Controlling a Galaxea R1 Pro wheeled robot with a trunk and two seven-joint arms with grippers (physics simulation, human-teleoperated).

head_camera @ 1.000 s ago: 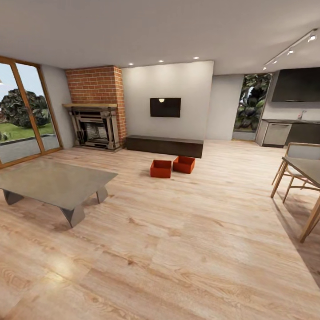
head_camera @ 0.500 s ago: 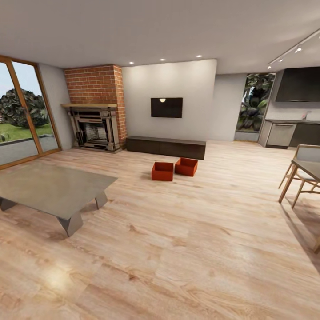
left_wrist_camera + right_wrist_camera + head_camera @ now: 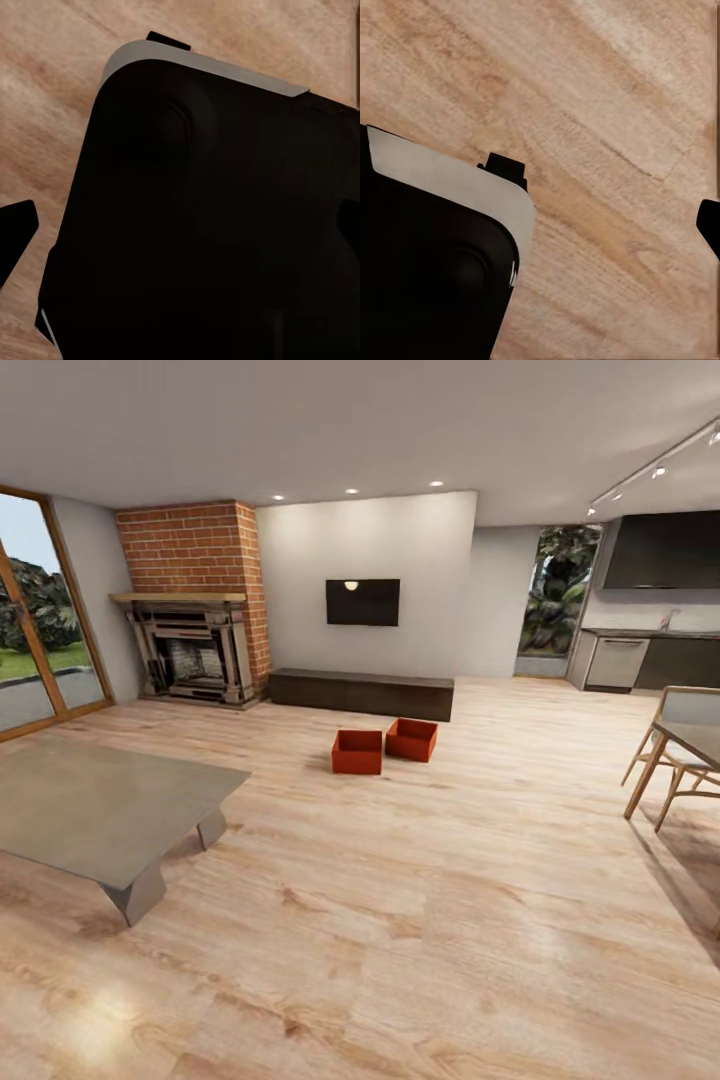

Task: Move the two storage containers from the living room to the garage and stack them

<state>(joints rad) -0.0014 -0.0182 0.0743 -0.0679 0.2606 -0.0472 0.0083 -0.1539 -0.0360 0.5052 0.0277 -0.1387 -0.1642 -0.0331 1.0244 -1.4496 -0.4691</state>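
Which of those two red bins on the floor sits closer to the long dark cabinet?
The right bin. It lies just in front of the cabinet, near its right end, while the left bin sits a little farther out on the wood floor.

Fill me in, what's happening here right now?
Nothing is being handled yet. The robot is in the living room, facing the two storage containers, which sit side by side on the wood floor in front of the low dark cabinet. Both are some way ahead, untouched. The wrist views show the robot's dark body over bare planks.
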